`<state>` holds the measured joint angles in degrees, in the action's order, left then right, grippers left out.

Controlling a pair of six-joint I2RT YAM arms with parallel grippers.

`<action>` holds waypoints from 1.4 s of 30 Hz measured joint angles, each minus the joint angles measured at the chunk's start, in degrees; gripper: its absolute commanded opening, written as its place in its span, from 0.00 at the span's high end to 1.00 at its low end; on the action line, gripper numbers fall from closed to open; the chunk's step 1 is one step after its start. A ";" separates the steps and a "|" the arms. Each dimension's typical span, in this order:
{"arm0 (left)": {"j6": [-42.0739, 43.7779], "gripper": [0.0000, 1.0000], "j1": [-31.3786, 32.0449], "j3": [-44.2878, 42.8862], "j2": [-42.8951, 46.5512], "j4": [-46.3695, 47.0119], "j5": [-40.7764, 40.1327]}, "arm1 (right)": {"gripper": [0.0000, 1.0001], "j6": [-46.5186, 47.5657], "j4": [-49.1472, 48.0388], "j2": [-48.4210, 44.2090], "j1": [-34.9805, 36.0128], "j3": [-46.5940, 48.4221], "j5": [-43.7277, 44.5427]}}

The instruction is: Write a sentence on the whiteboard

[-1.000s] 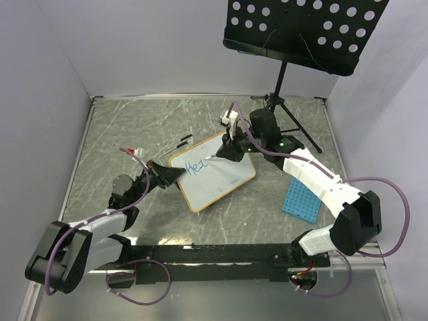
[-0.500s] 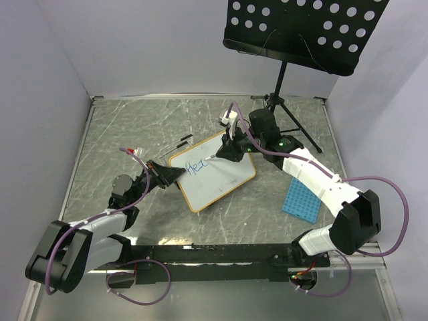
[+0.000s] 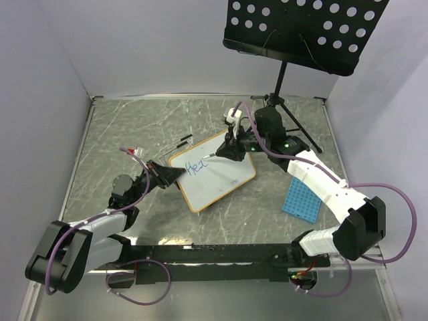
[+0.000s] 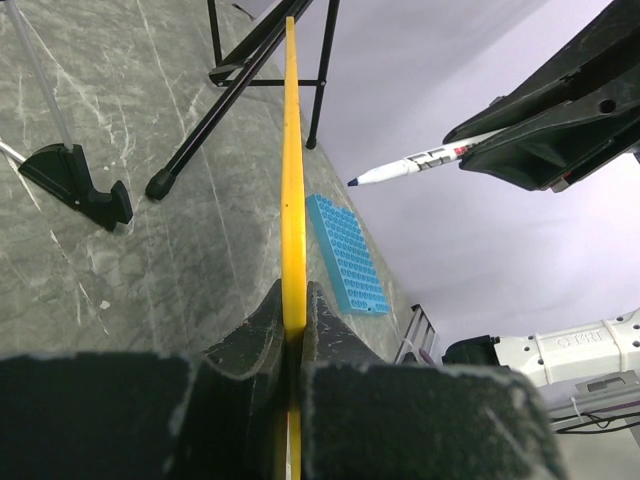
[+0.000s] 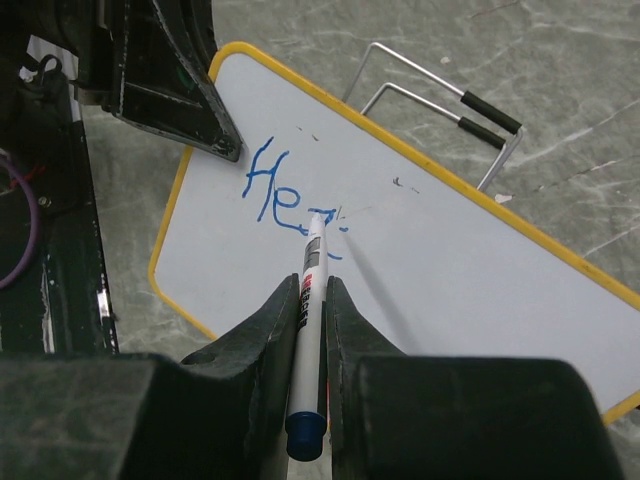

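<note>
The whiteboard is held up above the grey table, white with a yellow-orange frame. My left gripper is shut on its left edge, which shows edge-on in the left wrist view. My right gripper is shut on a white marker with a blue end cap. The marker tip hovers just above the board next to the blue lettering, which reads "He" plus a partial stroke. The marker also shows in the left wrist view.
A black perforated music stand rises at the back, with tripod legs on the table. A blue grid tray lies right of the board. The board's wire legs with black feet stick out behind it.
My right gripper has moved slightly right and back with the marker. The left gripper and board have not moved.
</note>
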<state>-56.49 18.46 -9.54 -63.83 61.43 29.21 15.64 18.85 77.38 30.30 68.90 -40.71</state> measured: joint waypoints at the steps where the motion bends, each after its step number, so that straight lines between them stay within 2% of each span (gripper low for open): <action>1: 0.00 0.99 0.00 0.00 0.00 0.00 0.00 | 1.00 0.00 -0.17 -0.15 -0.09 0.00 -0.24; 42: 0.02 0.99 0.00 0.00 0.48 -0.02 0.00 | 1.00 0.37 -0.70 -0.20 -0.26 -1.53 -1.05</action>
<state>-56.47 18.46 -9.54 -63.35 61.41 29.21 16.01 18.15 77.19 30.04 67.37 -41.76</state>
